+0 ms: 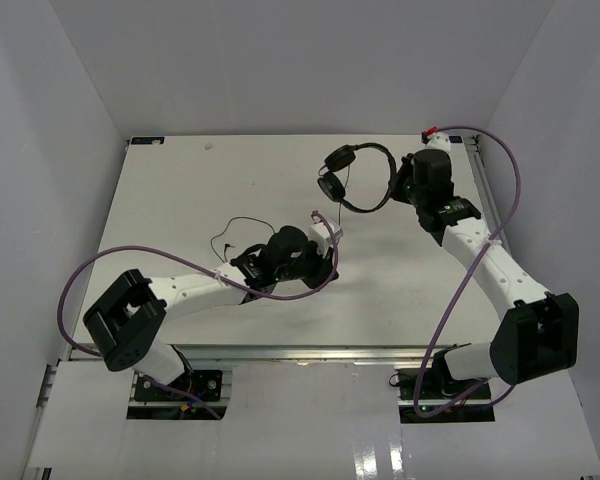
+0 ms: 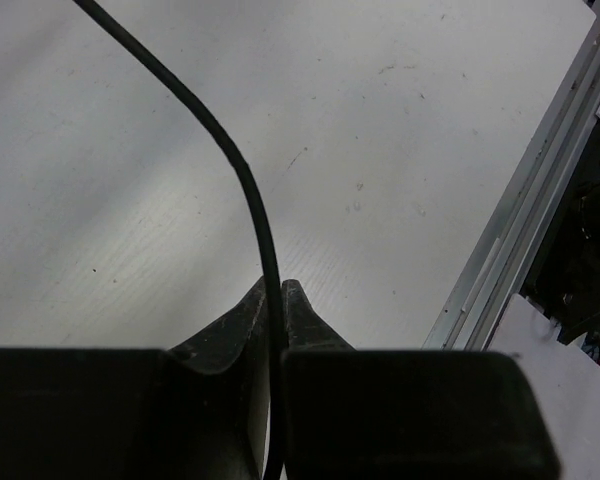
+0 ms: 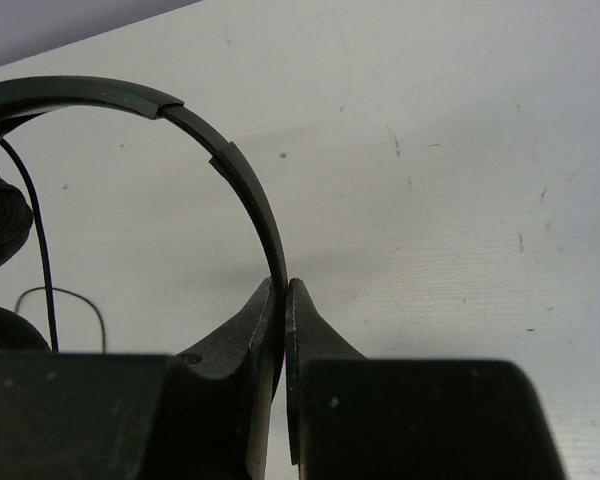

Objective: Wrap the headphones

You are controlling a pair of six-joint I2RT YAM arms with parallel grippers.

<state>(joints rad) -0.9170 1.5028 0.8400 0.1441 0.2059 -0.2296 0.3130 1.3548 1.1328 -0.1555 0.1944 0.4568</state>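
Now, with the headphones [image 1: 360, 182] sitting upper right in the top view, right gripper [image 3: 284, 288] pinched on the headband [image 3: 242, 185] and left gripper [image 2: 280, 290] pinched on the cord [image 2: 235, 160], the left one should loop the cord round slowly, snug, while the right holds steady.

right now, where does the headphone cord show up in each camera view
top external: the cord is a thin loop on the table, left of centre.
left wrist: the cord curves from the top left down into the shut left gripper at bottom centre.
right wrist: the cord is a thin line at the far left, under the headband pinched by the right gripper.
shared landmark: the white table.
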